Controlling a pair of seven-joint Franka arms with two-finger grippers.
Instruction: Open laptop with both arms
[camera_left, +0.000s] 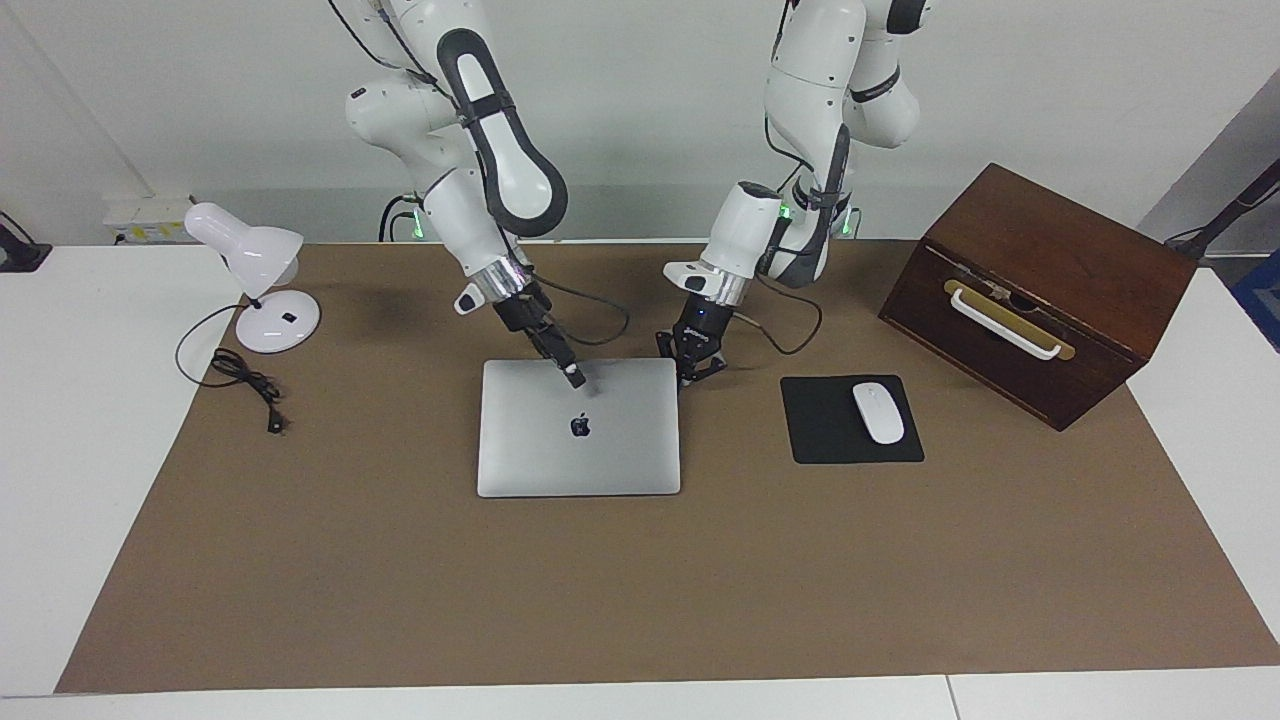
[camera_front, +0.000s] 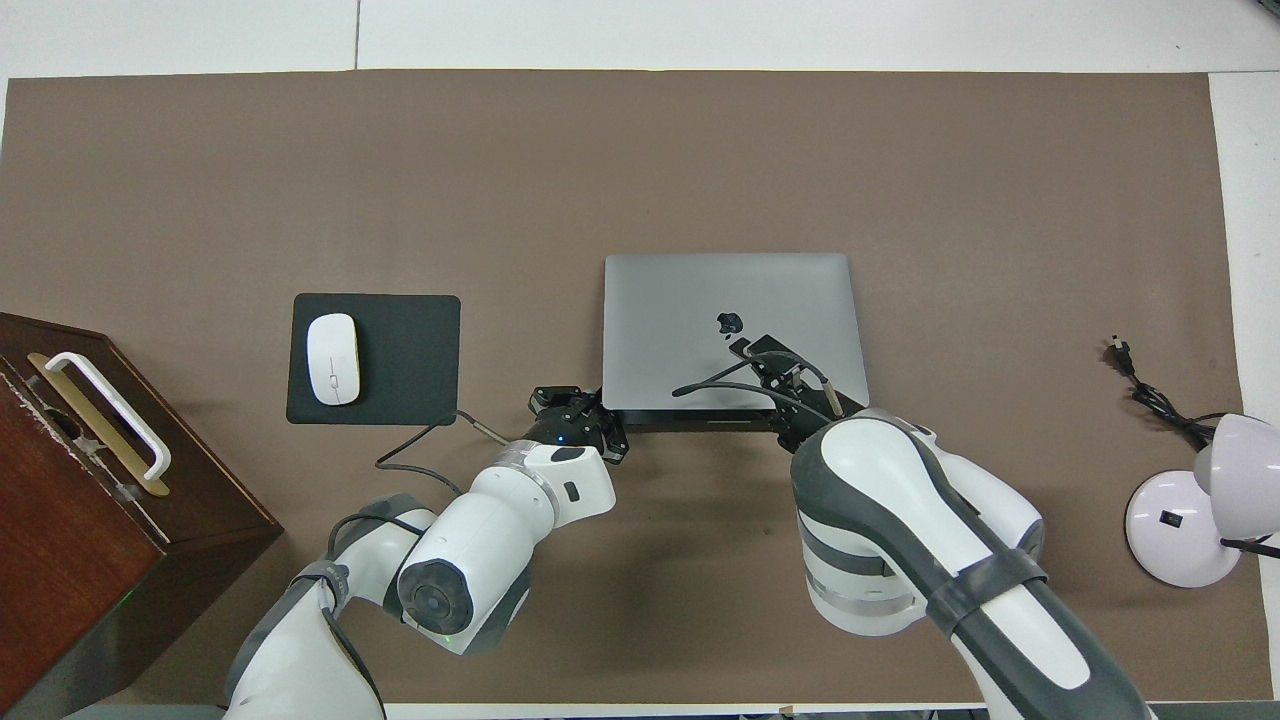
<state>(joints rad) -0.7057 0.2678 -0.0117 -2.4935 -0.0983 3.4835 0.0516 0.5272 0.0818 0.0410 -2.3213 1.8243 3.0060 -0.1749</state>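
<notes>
The partly open laptop lies mid-counter, thin, stiff, slippery. The right gripper touches its lid, fingers narrow. The left gripper, spread, sits at its corner nearest the robots; the lid edge there looks the place to lift.

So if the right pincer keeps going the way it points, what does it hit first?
Most likely the laptop lid: the right pincer slants down over the lid's robot-side edge, apparently touching or just above it.

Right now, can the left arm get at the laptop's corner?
Probably yes: the left end effector already sits at the partly open laptop's corner nearest the robots, toward the mouse pad, with nothing between them.
</notes>
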